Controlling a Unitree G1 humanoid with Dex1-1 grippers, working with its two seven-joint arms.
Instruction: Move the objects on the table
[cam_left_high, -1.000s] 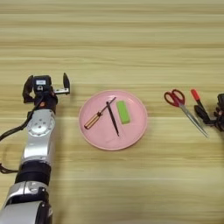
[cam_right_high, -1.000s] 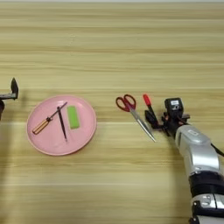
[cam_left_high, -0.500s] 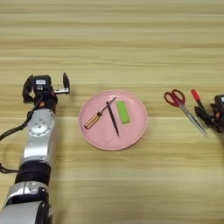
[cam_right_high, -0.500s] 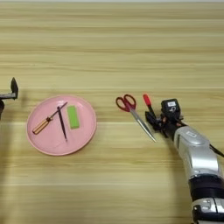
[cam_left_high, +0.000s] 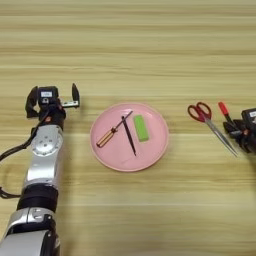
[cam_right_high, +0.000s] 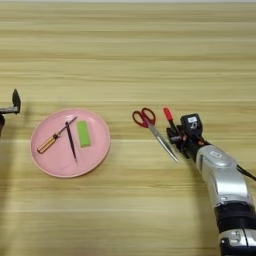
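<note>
Right eye view puts the right gripper (cam_right_high: 179, 136) low on the table (cam_right_high: 130, 55), its black fingers bunched at the lower end of the red-capped marker pen (cam_right_high: 169, 117). Whether they pinch the pen or only press against it, I cannot tell. The pen lies slanted, cap pointing away from the robot, just beside the red-handled scissors (cam_right_high: 152, 129), whose blades run almost parallel to it.

That closeness looks like the main risk: a lift or drag of the pen could catch the scissor blades and sweep them along, and a grip so near the pen's end may let it pivot or slip out.

Well to the left sits the pink plate (cam_left_high: 155, 150), carrying an orange-handled screwdriver (cam_left_high: 111, 135), a black pen (cam_left_high: 129, 141) crossing over it, and a green block (cam_left_high: 141, 128). If the marker is bound for the plate, the scissors lie between the two, so the path would need height.

The left gripper (cam_left_high: 52, 97) hovers beside the plate's left side, fingers spread wide and holding nothing, clear of everything.
</note>
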